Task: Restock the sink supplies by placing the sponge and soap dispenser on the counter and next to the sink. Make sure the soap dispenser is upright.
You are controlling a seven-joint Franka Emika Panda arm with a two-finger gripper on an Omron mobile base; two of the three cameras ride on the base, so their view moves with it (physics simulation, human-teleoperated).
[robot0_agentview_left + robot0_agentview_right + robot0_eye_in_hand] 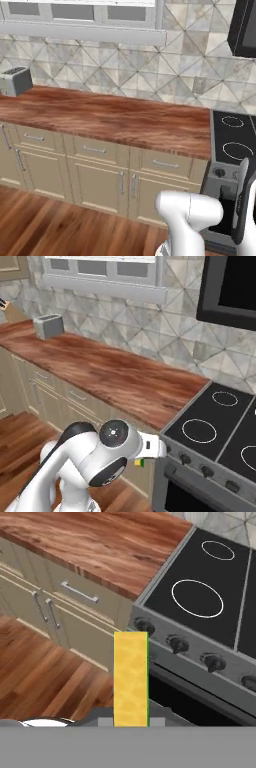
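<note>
A yellow rectangular sponge with a thin green scouring edge (131,679) is seen standing upright at the bottom centre of the hand view, rising from between the finger tips; the gripper (131,722) is closed on it, the jaws being drawn in only as far as its width lets them. In the right base view a small yellow-and-green corner of the same sponge (139,461) is visible at the lower centre, just under the white wrist. The sponge is held in the air in front of the beige cabinet fronts (60,607), below the level of the long reddish-brown wood-grain counter (110,117), which occupies the middle band of the left base view. A black stovetop with white rings (215,428) is noted at the right of the frame, and a grey toaster (16,80) at the far left of the counter. No sink and no soap dispenser are made out in these pictures, so the target spot cannot be fixed from here. Handling judgement: the sponge is expected to be light, soft and compressible, not fragile and not slippery; it is likely squeezed somewhat under the closed jaws and should spring back on release. The hold across the narrow faces near one end appears adequate; a grip nearer the middle would be judged steadier against swinging. The task is judged to be at an early stage, with the sponge carried and not yet placed.
</note>
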